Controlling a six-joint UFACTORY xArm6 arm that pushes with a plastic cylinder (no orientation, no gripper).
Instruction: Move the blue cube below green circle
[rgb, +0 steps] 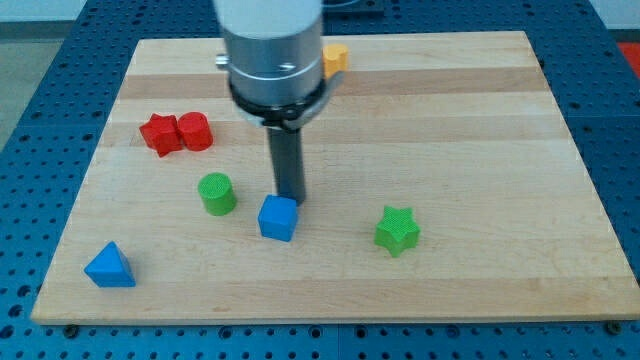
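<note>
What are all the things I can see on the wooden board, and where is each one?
red star block: one, red, the view's left, touching the red cylinder
red cylinder: one, red, just right of the red star block
green circle: one, green, left of centre
blue cube: one, blue, lower centre, to the lower right of the green circle
green star block: one, green, lower right of centre
blue triangle block: one, blue, bottom left corner
yellow block: one, yellow-orange, top edge, partly hidden by the arm, shape unclear
wooden board: one, light wood, under everything
blue pegboard table: one, blue, around the board
my tip: one, dark rod, at the blue cube's top edge
</note>
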